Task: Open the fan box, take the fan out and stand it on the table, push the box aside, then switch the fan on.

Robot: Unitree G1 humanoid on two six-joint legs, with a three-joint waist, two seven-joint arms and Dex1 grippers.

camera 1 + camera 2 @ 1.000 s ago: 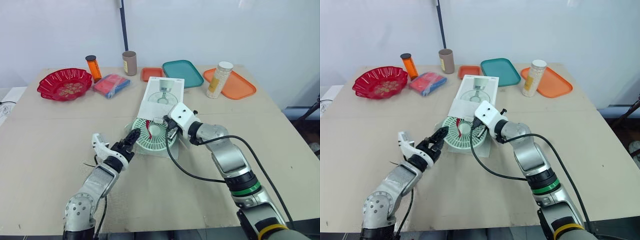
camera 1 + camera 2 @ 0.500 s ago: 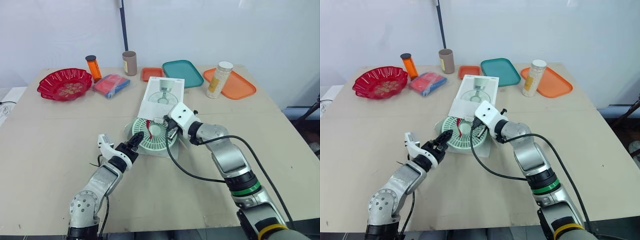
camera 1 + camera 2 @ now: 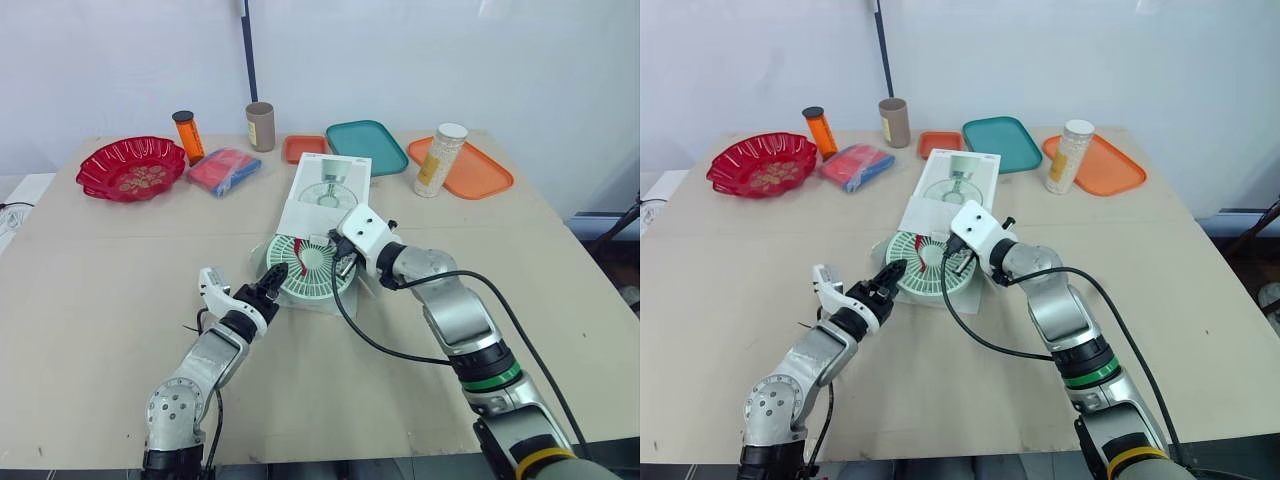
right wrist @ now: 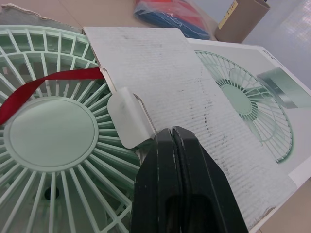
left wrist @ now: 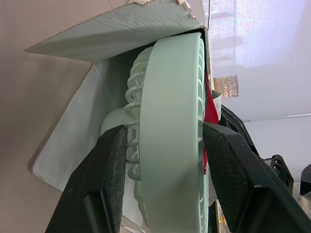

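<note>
One pale green plastic fan, round with a ribbed grille and one red ribbon, lies half out of one white cardboard fan box printed with a fan picture, mid-desk. The left end effector clamps the fan's rim. The right end effector has its fingers pressed together at the box flap. Behind stand one small orange tray, one large orange tray, one teal tray and one red bowl.

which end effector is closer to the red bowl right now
Left. The left end effector sits at the fan's left rim, on the red bowl's side; the right end effector is across the fan, farther away.
</note>
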